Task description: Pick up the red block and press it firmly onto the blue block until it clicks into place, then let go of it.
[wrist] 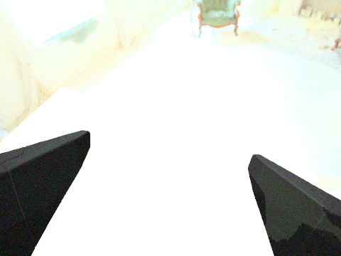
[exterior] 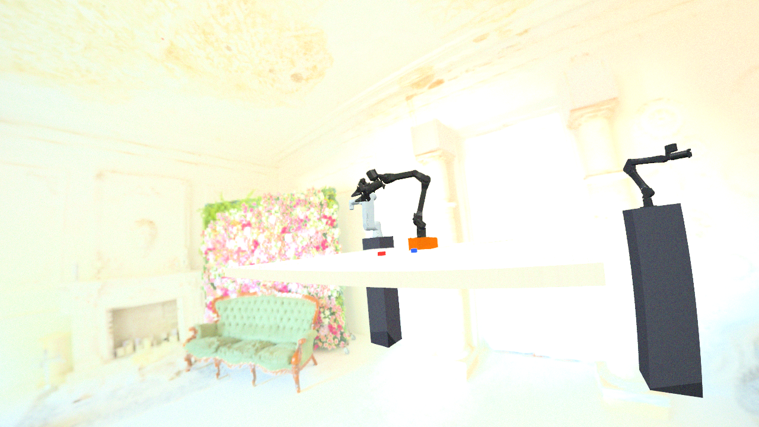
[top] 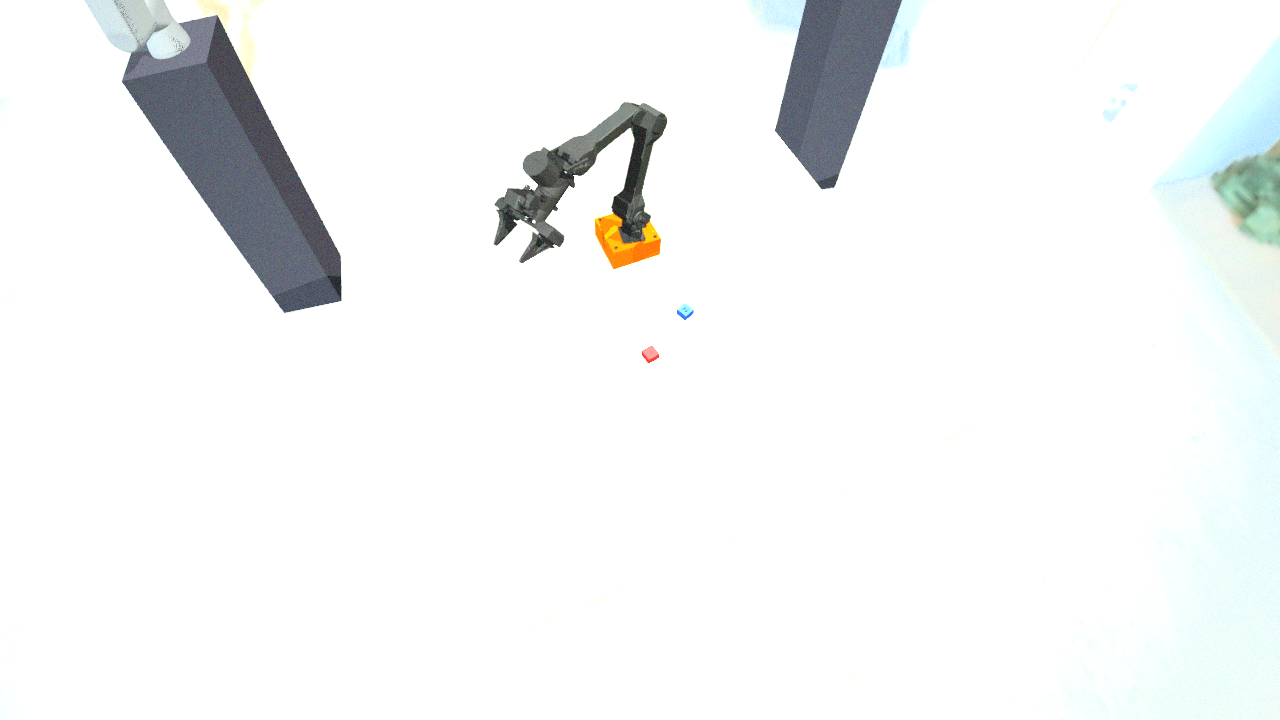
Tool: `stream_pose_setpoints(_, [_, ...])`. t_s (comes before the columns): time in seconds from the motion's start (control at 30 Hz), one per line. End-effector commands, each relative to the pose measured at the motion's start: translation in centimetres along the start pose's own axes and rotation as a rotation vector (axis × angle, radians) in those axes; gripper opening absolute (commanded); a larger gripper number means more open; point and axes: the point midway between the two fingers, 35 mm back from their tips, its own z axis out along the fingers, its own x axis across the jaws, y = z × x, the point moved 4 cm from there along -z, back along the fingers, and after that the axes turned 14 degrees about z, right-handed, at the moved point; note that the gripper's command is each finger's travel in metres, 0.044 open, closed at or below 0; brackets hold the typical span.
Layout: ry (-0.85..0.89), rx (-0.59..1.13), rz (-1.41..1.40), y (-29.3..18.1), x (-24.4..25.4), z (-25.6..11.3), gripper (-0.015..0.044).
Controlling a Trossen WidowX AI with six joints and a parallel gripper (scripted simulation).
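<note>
On the tabletop, behind its long front edge, the red block is seen well apart from the raised gripper, whose fingers are spread around nothing. Reaching seems in hand; a swing and descent are needed. The block is turned cornerwise; no long axis can be told.

The place is looking like an ornate old parlour in a grand house. A green tufted sofa is standing at the left, in front of a wall of pink flowers. A fireplace is showing farther left, pale columns are lining the right, and a green armchair is appearing in the wrist view.
</note>
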Motion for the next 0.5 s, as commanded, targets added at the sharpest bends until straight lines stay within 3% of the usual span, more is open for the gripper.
stream_pose_setpoints(0.0, [0.045, 0.218, -0.181, -5.1, 3.6, 3.0, 0.044])
stream_pose_setpoints(0.2, [0.128, 0.484, -0.453, -13.2, 8.4, 5.1, 0.044])
stream_pose_setpoints(0.47, [0.205, 0.71, -0.72, -20.9, 11.9, 5.0, 0.044])
